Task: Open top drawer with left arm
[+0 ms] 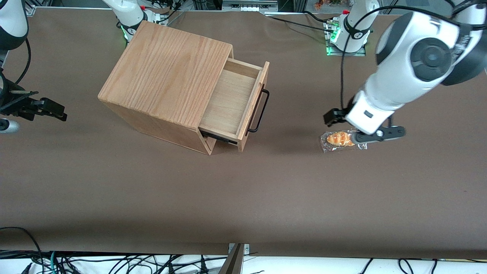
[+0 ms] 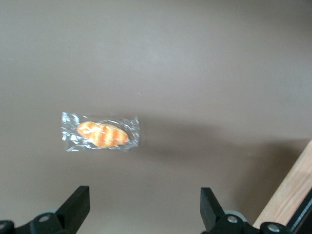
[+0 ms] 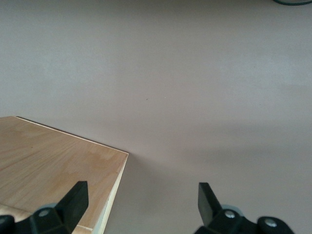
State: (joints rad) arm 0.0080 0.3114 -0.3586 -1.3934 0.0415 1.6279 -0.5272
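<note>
The top drawer (image 1: 229, 99) of the wooden cabinet (image 1: 167, 72) stands pulled out, its pale plank inside showing. Its black bar handle (image 1: 260, 111) faces the working arm's end of the table. The left arm (image 1: 403, 80) reaches down well away from the handle, toward that end. Its gripper (image 1: 361, 131) (image 2: 144, 191) hangs open above bare table with nothing between its fingers (image 2: 78, 202). It touches neither the handle nor the drawer.
A clear-wrapped bread roll (image 1: 339, 139) (image 2: 101, 134) lies on the brown table (image 1: 243, 198) just under the left wrist. A strip of light wood (image 2: 290, 195) shows beside one finger. The cabinet top (image 3: 53, 165) shows in the right wrist view.
</note>
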